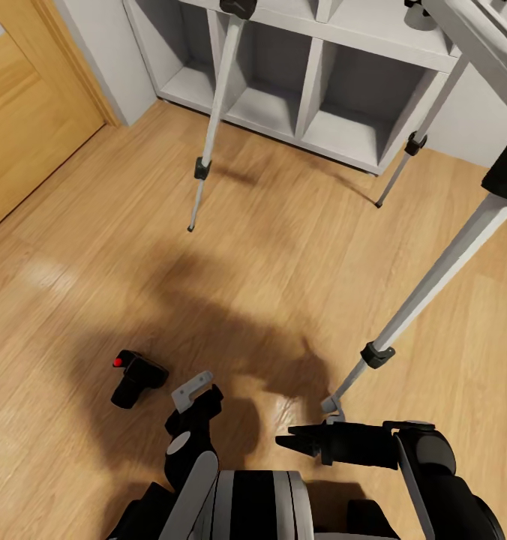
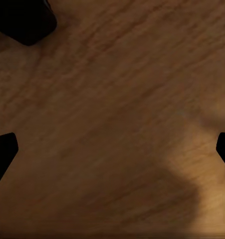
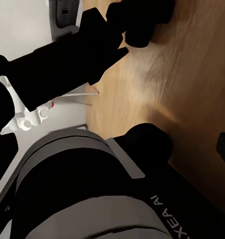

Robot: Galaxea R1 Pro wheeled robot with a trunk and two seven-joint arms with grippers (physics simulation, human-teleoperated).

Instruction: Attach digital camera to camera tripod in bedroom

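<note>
The digital camera (image 1: 137,379) lies on the wood floor at the lower left, its red button facing the door side. My left arm's wrist (image 1: 193,412) hangs just right of it, pointing down. In the left wrist view the left gripper (image 2: 112,149) is open over bare floor, and a corner of the digital camera (image 2: 22,20) shows off to one side, apart from the fingers. The camera tripod stands around me; its near leg (image 1: 426,289) ends at a foot (image 1: 330,405) just above my right gripper (image 1: 291,439). That gripper points left, open and holding nothing.
Two more tripod legs (image 1: 216,105) (image 1: 415,142) stand in front of a white cube shelf (image 1: 321,97) at the back. A wooden door (image 1: 21,112) is at the far left. My left forearm (image 3: 92,189) crosses the right wrist view.
</note>
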